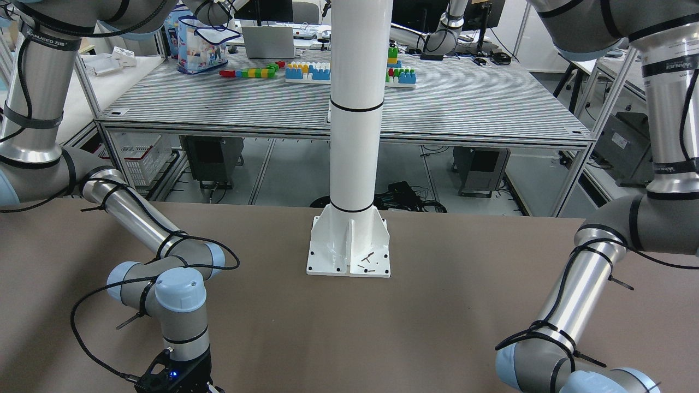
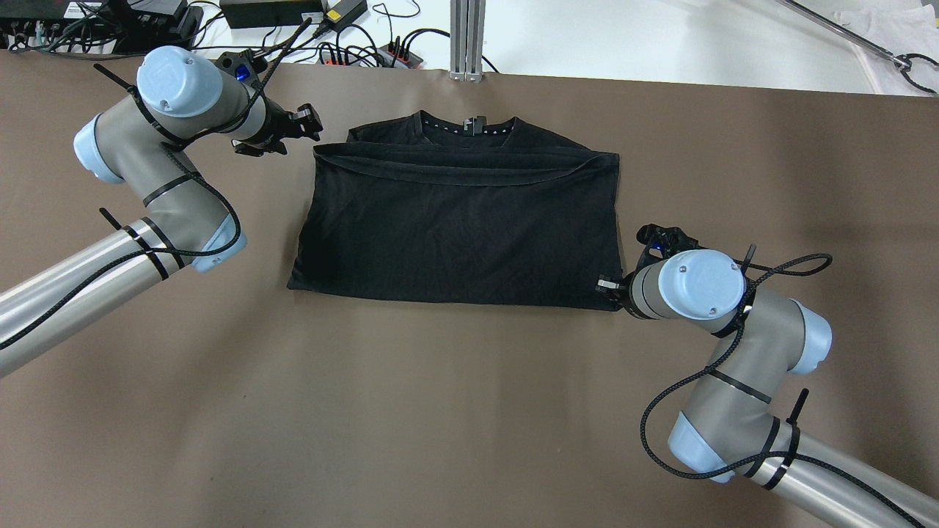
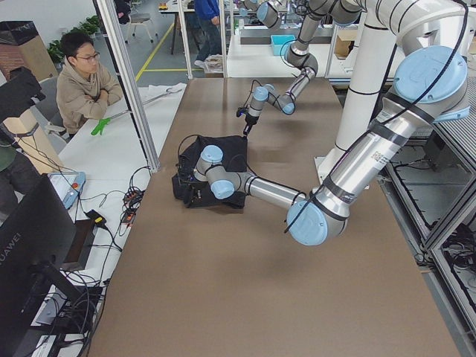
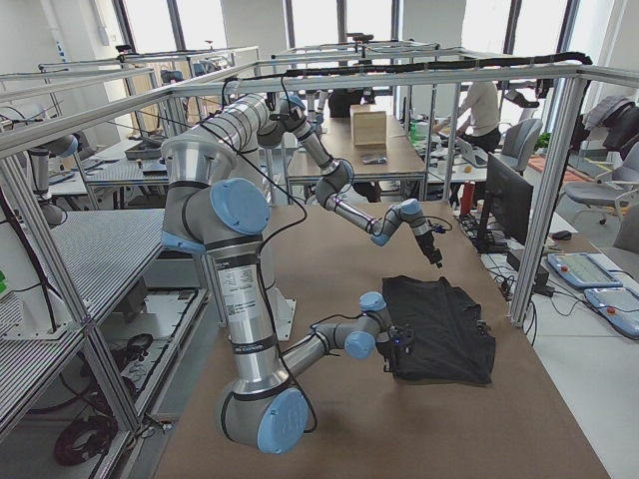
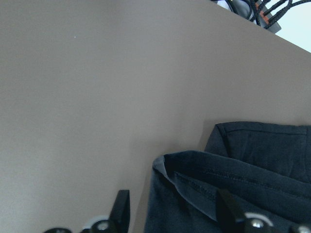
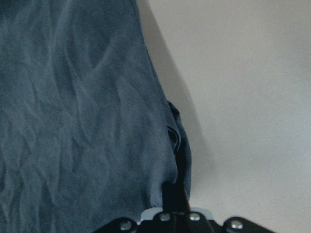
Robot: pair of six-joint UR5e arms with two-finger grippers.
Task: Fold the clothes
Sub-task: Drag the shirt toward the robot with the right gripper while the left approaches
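Overhead exterior: black garment (image 2: 455,227) folded on the desk (image 2: 440,411); left gripper (image 2: 297,132) spread beside its far corner, right gripper (image 2: 607,284) pinching its near corner.

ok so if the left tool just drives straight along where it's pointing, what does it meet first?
The black garment: its folded-over corner lies right ahead of the left tool, in line with the gap between the open fingers. Height over the cloth is unclear, so it may skim the corner before touching.

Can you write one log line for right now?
black T-shirt: folded once | left tool: open, at far corner | right tool: shut on near corner
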